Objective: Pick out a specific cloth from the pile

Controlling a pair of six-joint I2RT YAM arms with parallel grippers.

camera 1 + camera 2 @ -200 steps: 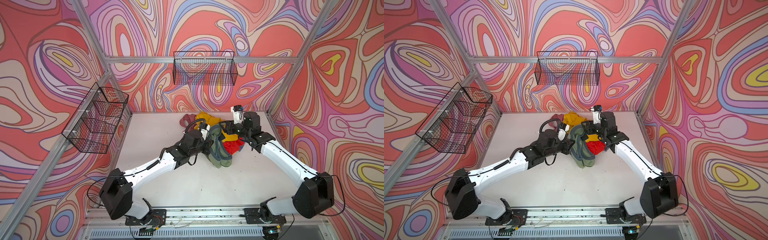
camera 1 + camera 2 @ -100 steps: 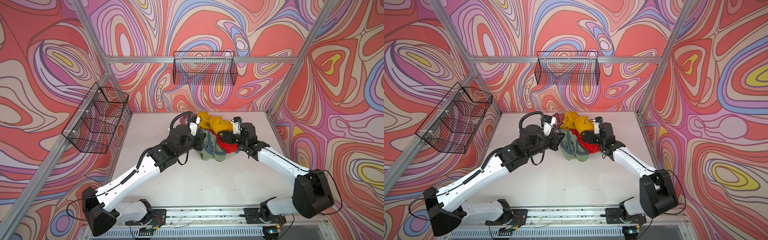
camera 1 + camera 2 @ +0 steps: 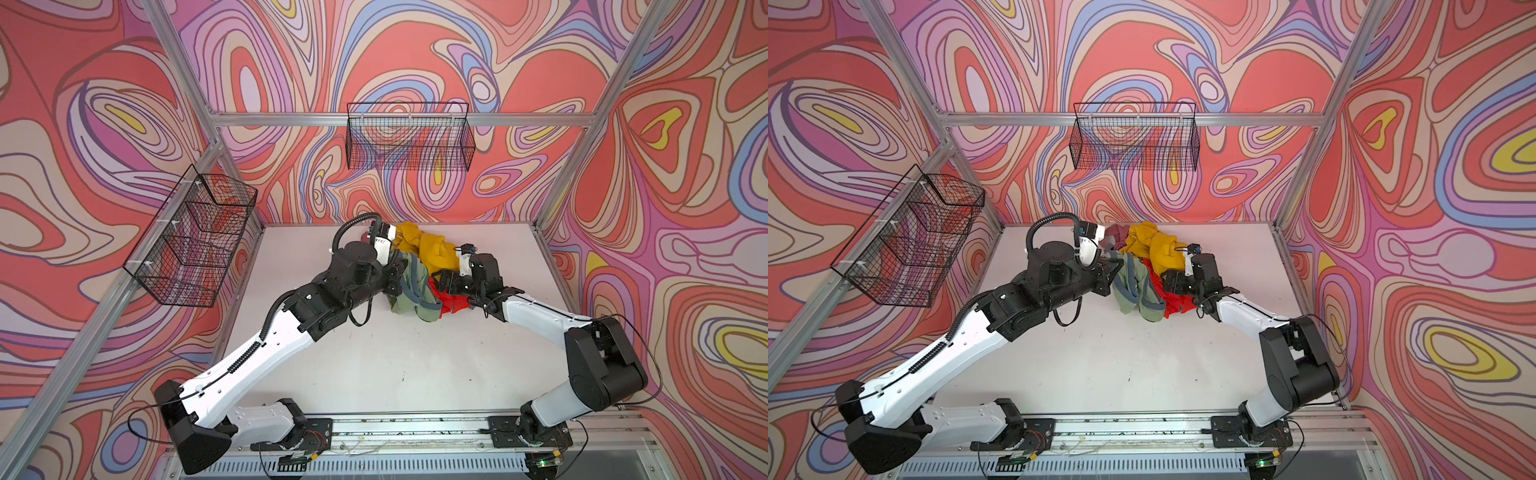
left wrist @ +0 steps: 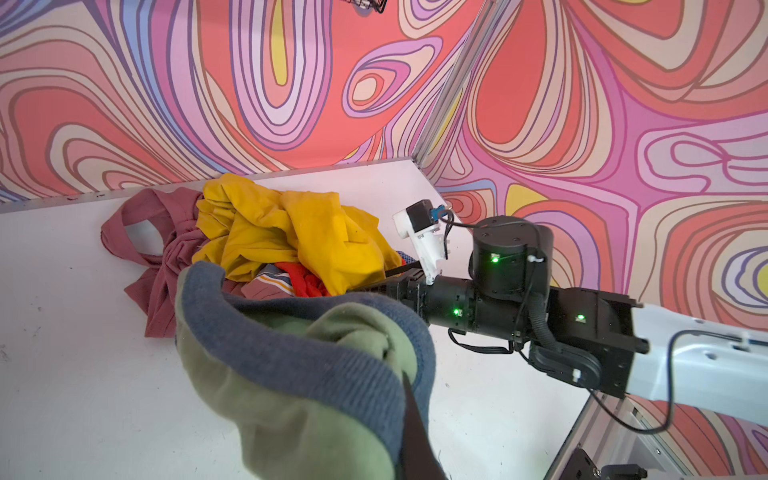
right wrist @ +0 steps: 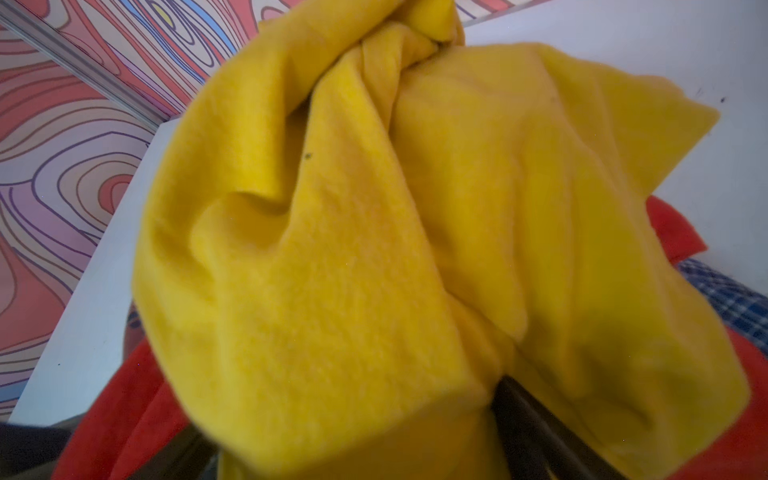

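The cloth (image 3: 411,293) (image 3: 1136,293) is olive green with grey-blue trim and hangs at the pile's near left edge. My left gripper (image 3: 400,275) (image 3: 1111,277) is shut on it. In the left wrist view the cloth (image 4: 291,395) fills the foreground beside one dark finger (image 4: 415,432). The pile (image 3: 432,251) holds a yellow garment (image 4: 299,232), a red one (image 3: 451,301), a pink one (image 4: 166,249) and a blue checked one (image 5: 731,299). My right gripper (image 3: 444,279) (image 3: 1170,281) stands open and low in the pile, with yellow fabric (image 5: 374,249) draped between its fingers (image 5: 536,428).
The white table (image 3: 395,361) is walled on three sides. One wire basket (image 3: 409,137) hangs on the back wall and another (image 3: 195,241) on the left wall. Both forearms meet over the pile at the table's far middle.
My right gripper has opened and dropped lower into the pile. The left arm has lifted and pulled the olive cloth slightly to the left, still shut on it.
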